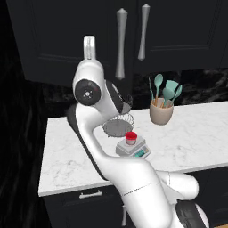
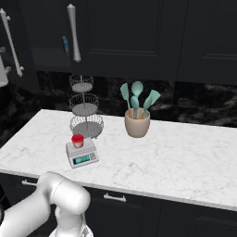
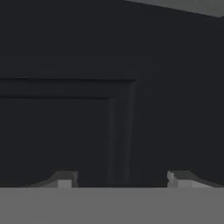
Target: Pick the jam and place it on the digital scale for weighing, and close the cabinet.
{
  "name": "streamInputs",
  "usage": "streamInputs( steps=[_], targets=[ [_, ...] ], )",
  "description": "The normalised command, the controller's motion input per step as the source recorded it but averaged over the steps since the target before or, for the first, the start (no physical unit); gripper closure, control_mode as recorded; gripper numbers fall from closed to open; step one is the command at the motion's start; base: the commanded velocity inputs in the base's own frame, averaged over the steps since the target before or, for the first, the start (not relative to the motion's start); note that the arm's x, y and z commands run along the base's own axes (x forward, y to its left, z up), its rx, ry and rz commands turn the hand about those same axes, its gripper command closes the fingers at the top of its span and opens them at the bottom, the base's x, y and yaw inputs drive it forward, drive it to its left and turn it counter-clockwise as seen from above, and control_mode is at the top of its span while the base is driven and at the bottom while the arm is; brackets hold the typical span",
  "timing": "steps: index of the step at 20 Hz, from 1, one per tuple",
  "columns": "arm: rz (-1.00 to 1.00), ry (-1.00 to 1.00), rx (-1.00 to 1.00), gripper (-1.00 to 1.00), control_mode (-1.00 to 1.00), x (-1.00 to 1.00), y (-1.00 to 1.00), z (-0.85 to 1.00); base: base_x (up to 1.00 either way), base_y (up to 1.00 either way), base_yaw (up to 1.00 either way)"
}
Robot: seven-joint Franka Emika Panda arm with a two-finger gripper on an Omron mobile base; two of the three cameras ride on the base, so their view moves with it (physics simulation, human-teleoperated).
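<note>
On the digital scale sits the jam; at twelve o'clock my gripper, spread wide, faces the cabinet door.

The white arm rises from the lower right of the left base view, bends in a wide curve to the left, and goes up to a round dark joint near the middle of the picture. Above this joint a short white part stands upright, pointing up. In the right base view a rounded white segment of the arm shows at the lower left corner. In the hand view the gripper has its two finger tips at the bottom, well apart from each other, with nothing between them. They point at a dark flat surface very near.
</note>
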Motion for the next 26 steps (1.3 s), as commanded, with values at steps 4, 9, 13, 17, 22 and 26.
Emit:
streamInputs(
  steps=[4, 9, 13, 17, 22, 26],
  targets=[
    [-0.01, 0.00, 0.07, -1.00, -1.00, 1.00, -0.54, 0.00, 0.00, 0.00, 0.00],
    [0.00, 0.01, 0.06, -1.00, -1.00, 1.00, -0.59, -0.09, 0.00, 0.00, 0.00],
    [0.00, 0.00, 0.04, -1.00, -1.00, 1.00, -0.26, -0.18, 0.00, 0.00, 0.00],
    [0.01, 0.00, 0.03, -1.00, -1.00, 0.99, -0.23, -0.11, 0.00, 0.00, 0.00],
    [0.02, 0.00, 0.04, -1.00, -1.00, 0.99, -0.26, -0.10, 0.00, 0.00, 0.00],
    [0.01, 0.01, 0.04, -1.00, -1.00, 0.73, -0.43, -0.09, 0.00, 0.00, 0.00]
  ],
)
